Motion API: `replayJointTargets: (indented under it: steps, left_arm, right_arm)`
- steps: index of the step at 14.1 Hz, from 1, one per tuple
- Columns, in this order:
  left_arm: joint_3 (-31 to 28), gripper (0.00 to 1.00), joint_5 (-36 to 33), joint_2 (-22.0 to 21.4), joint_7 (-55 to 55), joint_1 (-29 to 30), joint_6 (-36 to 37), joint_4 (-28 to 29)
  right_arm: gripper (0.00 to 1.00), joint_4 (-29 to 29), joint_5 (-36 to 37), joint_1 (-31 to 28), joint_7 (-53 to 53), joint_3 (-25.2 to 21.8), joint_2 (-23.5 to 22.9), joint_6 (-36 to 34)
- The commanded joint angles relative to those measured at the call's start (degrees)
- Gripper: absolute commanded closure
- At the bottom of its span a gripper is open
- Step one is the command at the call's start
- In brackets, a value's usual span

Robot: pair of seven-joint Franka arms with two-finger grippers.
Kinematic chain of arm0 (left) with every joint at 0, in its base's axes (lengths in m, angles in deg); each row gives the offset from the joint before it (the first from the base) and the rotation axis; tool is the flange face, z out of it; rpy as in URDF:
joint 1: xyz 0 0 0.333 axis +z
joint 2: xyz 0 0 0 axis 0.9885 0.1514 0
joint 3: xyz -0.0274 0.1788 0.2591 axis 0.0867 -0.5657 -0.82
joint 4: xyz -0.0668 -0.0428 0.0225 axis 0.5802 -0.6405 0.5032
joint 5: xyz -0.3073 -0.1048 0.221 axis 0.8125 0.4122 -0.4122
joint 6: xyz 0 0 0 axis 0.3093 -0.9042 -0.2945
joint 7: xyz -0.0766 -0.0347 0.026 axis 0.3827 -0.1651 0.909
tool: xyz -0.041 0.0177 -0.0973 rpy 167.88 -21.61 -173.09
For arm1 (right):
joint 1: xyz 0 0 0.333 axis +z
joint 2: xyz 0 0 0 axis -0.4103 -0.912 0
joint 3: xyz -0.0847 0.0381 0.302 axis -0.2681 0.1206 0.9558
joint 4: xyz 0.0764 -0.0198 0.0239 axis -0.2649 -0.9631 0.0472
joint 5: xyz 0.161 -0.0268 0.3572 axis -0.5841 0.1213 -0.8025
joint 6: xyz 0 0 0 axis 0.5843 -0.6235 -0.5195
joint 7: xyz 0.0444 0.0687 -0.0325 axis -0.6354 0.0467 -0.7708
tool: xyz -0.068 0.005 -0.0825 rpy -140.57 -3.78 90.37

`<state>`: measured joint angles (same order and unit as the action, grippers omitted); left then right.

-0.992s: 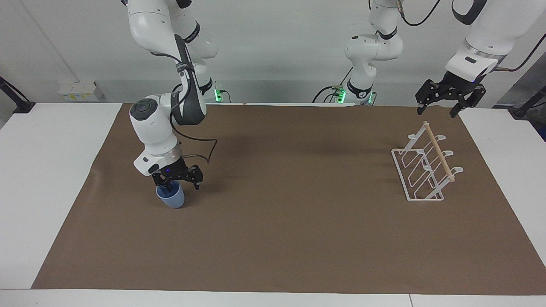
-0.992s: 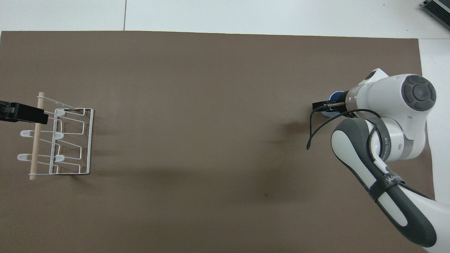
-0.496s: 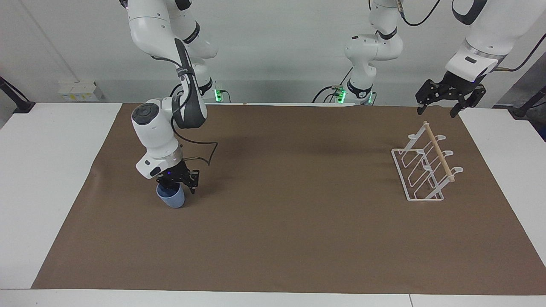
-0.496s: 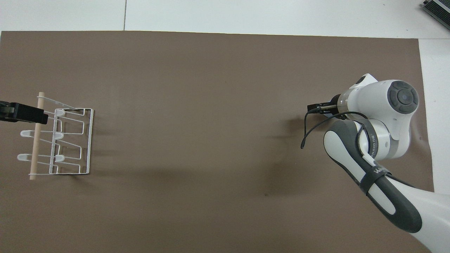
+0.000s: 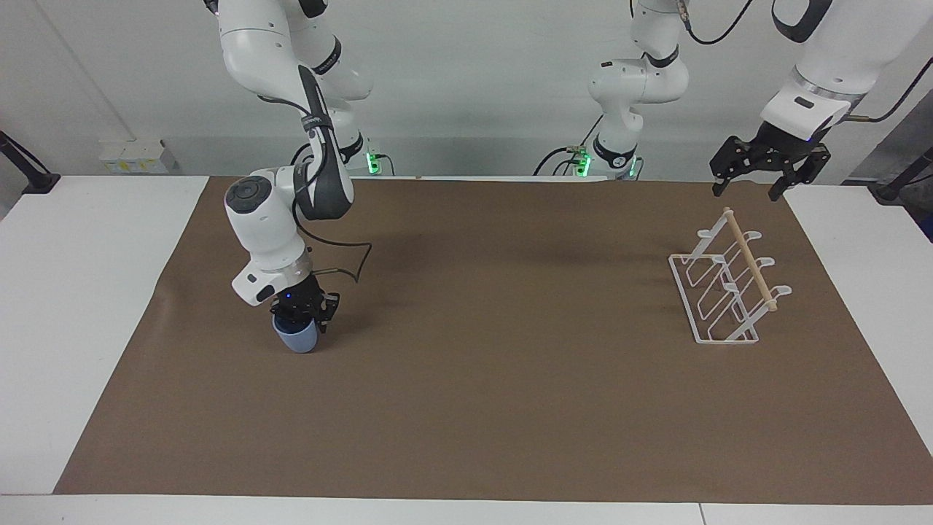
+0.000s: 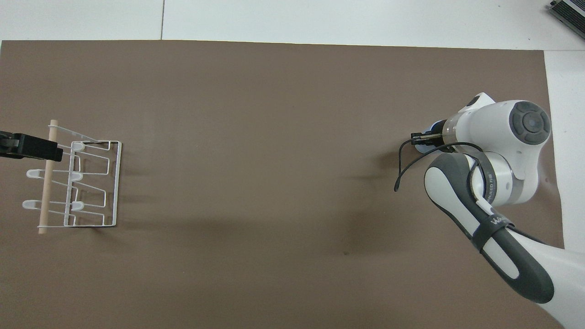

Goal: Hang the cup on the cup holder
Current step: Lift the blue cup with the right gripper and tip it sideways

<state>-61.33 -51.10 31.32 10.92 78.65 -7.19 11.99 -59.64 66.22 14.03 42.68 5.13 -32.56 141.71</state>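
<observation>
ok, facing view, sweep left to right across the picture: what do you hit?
right gripper shut on the cup at the right arm's end of the brown mat → cup holder at the left arm's end → left gripper, open, waiting in the air above the mat's edge.

Blue cup [image 5: 295,339] — white wire holder [image 5: 725,288]

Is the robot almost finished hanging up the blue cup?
Not yet. Done: the right tool has shut on the cup, which sits on the brown mat. In hand: getting it up off the mat. Left: carrying it to the cup holder, whose prongs are all bare. The left tool waits open above it.
</observation>
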Motion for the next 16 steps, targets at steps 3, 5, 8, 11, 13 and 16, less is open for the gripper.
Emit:
replayJointTargets:
  steps: [3, 5, 8, 11, 13, 16]
  left_arm:
    - [0.0, 0.0, -0.5, -0.6, 0.3, -0.8, -0.8, 0.7]
    - [0.0, 0.0, -0.5, -0.7, 0.2, -0.7, -0.7, 0.7]
    - [0.0, 0.0, -0.4, -0.6, 0.2, -0.7, -2.2, 0.6]
    - [0.1, 0.0, -0.4, -0.6, -0.1, -0.8, -3.4, 0.7]
    - [0.2, 0.0, -0.4, -0.6, -0.2, -0.8, -3.4, 0.7]
    - [0.6, 0.0, 0.0, -0.6, -0.2, -0.8, -3.4, 0.7]
  right_arm:
    - [1.0, 11.1, -0.9, -0.4, 0.5, 0.6, 3.6, -18.0]
    - [1.0, 13.8, -1.0, 0.0, 0.5, 0.7, 7.1, -24.9]
    - [1.0, 14.1, -1.3, 0.0, 0.2, 0.7, 13.9, -33.5]
    - [1.0, 14.5, -9.5, -1.0, -1.3, 0.0, 18.2, -37.3]
    - [1.0, 14.5, -15.6, -1.7, -5.7, -0.7, 18.4, -38.2]
    - [1.0, 14.3, -30.2, -1.7, -10.2, -0.8, 18.8, -38.3]
